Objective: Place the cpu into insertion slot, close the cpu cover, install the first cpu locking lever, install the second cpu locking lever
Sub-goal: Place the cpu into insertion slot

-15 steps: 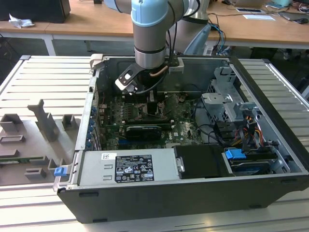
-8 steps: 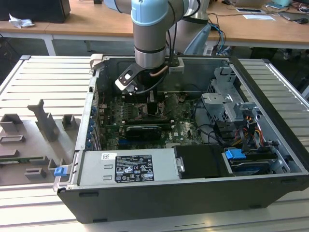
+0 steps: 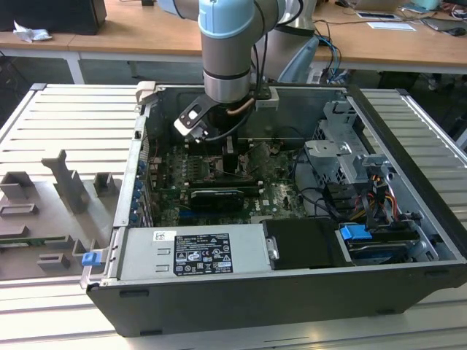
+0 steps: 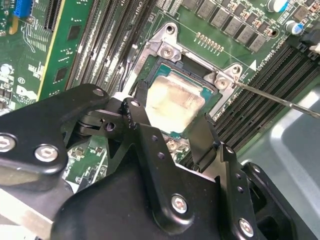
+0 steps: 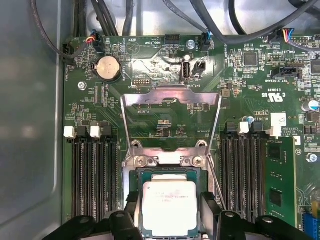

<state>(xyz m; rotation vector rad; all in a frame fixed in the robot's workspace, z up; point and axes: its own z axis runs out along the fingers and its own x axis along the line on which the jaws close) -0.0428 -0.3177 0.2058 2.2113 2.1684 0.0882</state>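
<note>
The cpu (image 5: 170, 207) (image 4: 175, 102), a pale square chip, lies in the insertion slot (image 5: 170, 159) (image 4: 167, 50) on the green board. My gripper (image 5: 170, 200) (image 4: 175, 114) is low over the slot, inside the computer case (image 3: 230, 157). Its black fingers (image 5: 132, 200) stand open at two opposite edges of the chip. The cpu cover (image 5: 170, 95), a silvery frame with a large window, stands swung open beside the slot. A thin locking lever (image 4: 280, 99) (image 5: 216, 180) sticks out unlatched beside the slot.
Black memory slots (image 5: 92, 175) (image 5: 245, 170) flank the socket on both sides. A long black card (image 3: 219, 197), the power supply (image 3: 193, 251), a drive cage (image 3: 343, 157) and cable bundles (image 3: 379, 200) crowd the case. A coin battery (image 5: 108, 68) sits beyond the cover.
</note>
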